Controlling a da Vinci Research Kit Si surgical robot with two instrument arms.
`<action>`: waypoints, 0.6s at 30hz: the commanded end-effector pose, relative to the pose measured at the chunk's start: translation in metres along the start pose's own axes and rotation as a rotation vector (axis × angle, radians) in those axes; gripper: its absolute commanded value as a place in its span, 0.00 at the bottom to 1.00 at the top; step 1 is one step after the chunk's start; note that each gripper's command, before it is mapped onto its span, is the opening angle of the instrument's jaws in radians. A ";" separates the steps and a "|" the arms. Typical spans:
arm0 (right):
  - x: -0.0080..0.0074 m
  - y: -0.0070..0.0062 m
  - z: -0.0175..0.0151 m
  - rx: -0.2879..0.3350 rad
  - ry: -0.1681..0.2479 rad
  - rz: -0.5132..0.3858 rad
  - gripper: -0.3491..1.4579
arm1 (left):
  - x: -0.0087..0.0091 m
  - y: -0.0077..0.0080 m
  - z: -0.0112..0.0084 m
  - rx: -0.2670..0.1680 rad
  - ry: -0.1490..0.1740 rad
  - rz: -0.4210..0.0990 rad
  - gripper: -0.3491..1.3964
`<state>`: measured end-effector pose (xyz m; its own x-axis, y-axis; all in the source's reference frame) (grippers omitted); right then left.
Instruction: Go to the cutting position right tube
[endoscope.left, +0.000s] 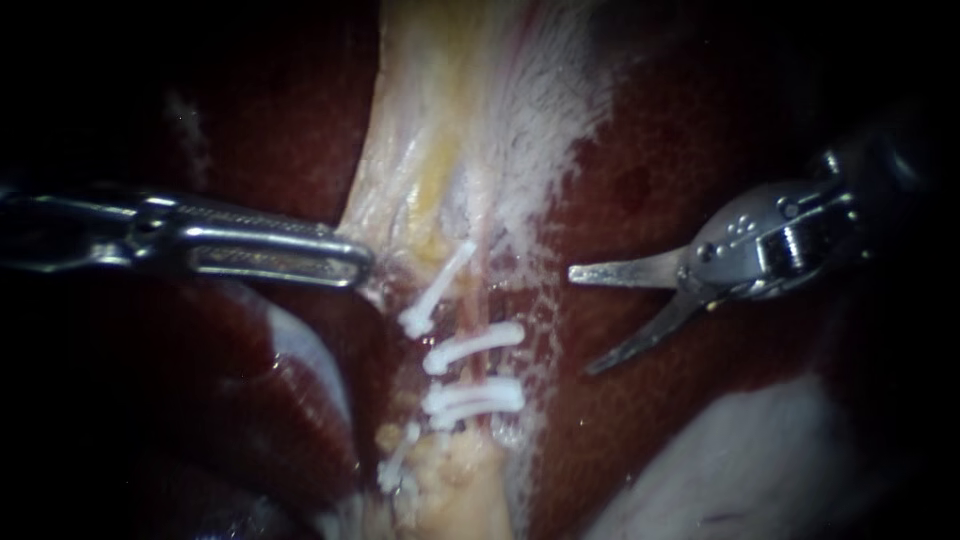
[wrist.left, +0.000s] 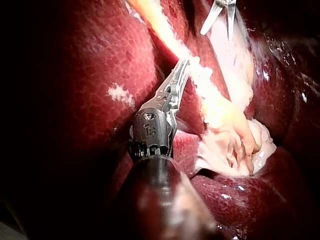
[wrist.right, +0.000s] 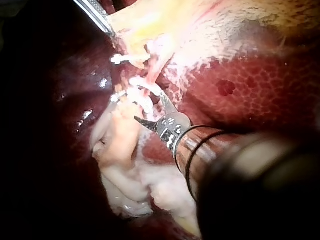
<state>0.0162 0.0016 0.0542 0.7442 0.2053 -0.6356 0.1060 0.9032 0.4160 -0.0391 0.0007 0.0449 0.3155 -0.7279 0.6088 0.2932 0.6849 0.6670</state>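
Blades of my right instrument (endoscope.left: 582, 320) gape wide, holding nothing; the clipped right tube (endoscope.left: 487, 365) lies just ahead of their tips. My left instrument (endoscope.left: 352, 265) grips pale tissue (endoscope.left: 400, 190).

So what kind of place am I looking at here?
Probably a surgery practice bench, seen very close: dark red liver, white clips on pale tissue, and two thin metal tools, the left instrument gripping that tissue, the right instrument with blades open.
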 end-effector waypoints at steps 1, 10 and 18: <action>-0.0002 -0.0002 0.0005 0.017 -0.001 0.004 0.96 | -0.0006 -0.0004 -0.0007 -0.002 -0.012 0.010 0.00; -0.0006 -0.0010 0.0030 0.109 -0.013 0.068 0.87 | -0.0032 -0.0028 -0.0029 -0.004 -0.041 0.024 0.00; -0.0006 -0.0012 0.0042 0.138 -0.015 0.140 0.73 | -0.0037 -0.0036 -0.0032 -0.004 -0.044 0.028 0.00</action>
<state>0.0185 -0.0012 0.0568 0.7703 0.3395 -0.5398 0.0720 0.7948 0.6025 -0.0384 0.0010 0.0389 0.2836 -0.7094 0.6452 0.2877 0.7048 0.6485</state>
